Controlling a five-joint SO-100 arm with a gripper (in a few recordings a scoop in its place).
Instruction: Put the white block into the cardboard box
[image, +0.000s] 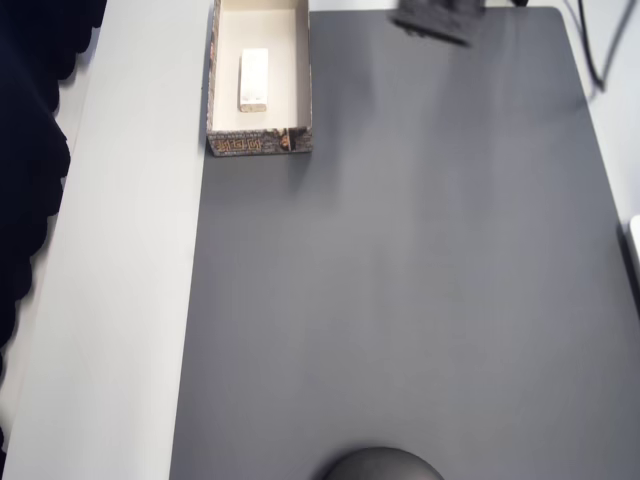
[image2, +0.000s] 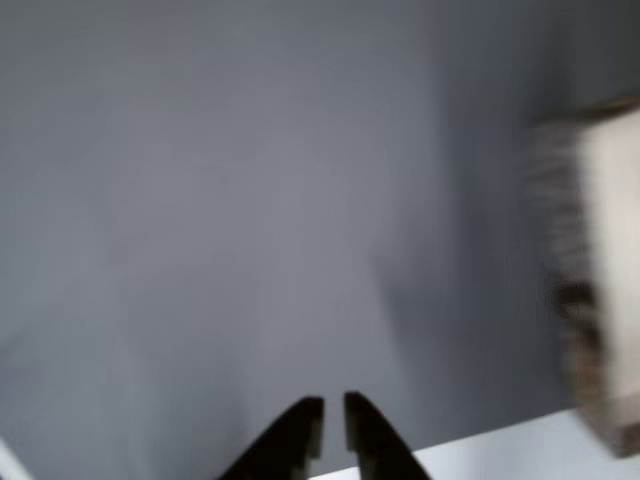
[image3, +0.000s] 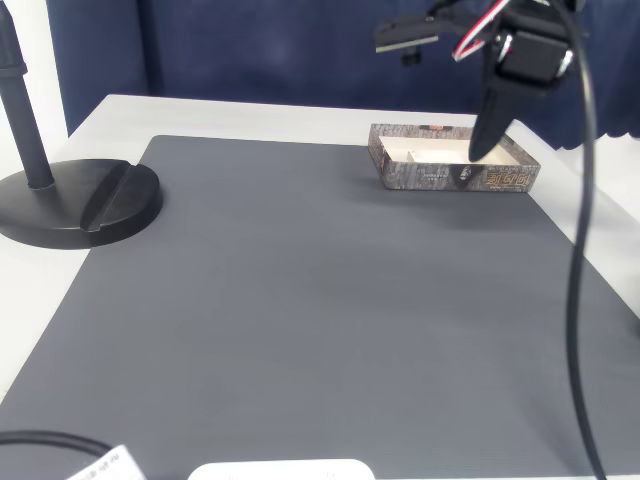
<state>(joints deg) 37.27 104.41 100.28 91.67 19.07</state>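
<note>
Overhead view: white block (image: 254, 79) lies flat inside the cardboard box (image: 302, 75), with the gripper off to the right of the box at the top edge.

Wrist view has the gripper (image2: 334, 425) with its two dark fingertips (image2: 308, 420) drawn nearly together, a thin slit between them and nothing held; below them spreads the dark grey mat (image2: 250, 200), blurred; the box's patterned outer wall (image2: 570, 290) and cream inside stand to the right of the fingertips, well apart from them; in the fixed view the gripper (image3: 482, 150) hangs point-down over the box (image3: 440, 175), its tips in front of the cream interior, though contact cannot be judged; the mat (image3: 300, 300) stretches away towards the camera; a black stand base (image3: 80, 205) sits far off to the gripper's left in that picture, on the white table (image3: 250, 115).
</note>
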